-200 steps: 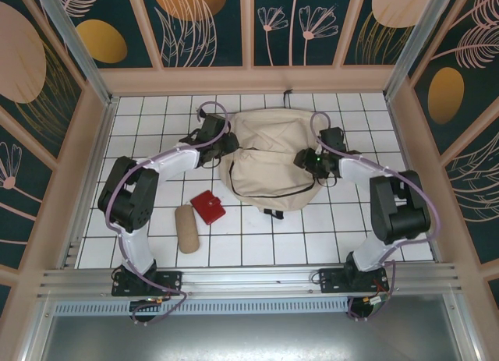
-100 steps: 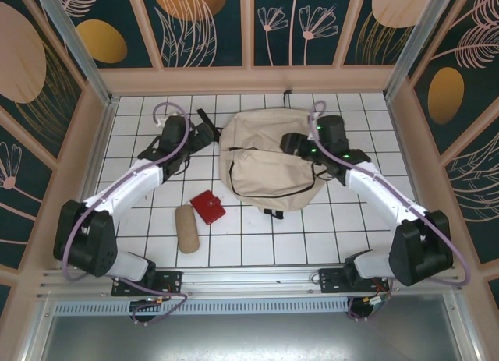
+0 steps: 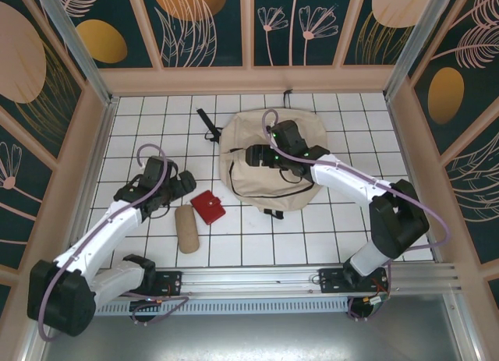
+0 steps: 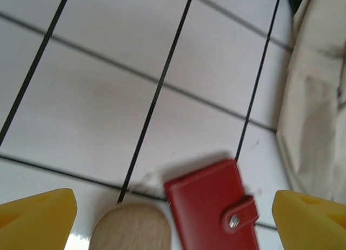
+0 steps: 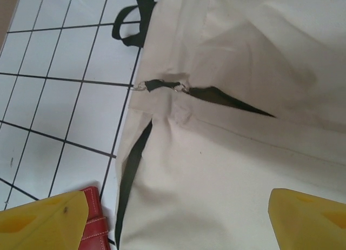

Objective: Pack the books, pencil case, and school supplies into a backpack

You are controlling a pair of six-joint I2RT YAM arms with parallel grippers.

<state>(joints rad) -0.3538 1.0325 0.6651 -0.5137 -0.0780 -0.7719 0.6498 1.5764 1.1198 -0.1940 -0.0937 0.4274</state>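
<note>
The beige backpack (image 3: 269, 191) lies flat at mid-table, its dark zipper slit (image 5: 227, 96) partly open. The red square school supplies (image 3: 208, 207) lie left of it, and the tan pencil case (image 3: 186, 228) lies just nearer. My left gripper (image 3: 184, 183) hovers open beside them; its view shows the red item (image 4: 213, 207) and the pencil case end (image 4: 132, 228) between the yellow fingers (image 4: 38, 220). My right gripper (image 3: 256, 155) hangs open over the backpack fabric (image 5: 243, 169), holding nothing. The books are out of view.
A black strap (image 3: 207, 123) trails off the backpack's far-left corner onto the white tiles. Wooden walls (image 3: 86, 166) ring the table on three sides. The right wrist view catches the red item's edge (image 5: 94, 228) left of the bag.
The left gripper swung back from the backpack's far-left side to beside the red item. The right gripper moved left over the backpack. Both jaws opened wider.
</note>
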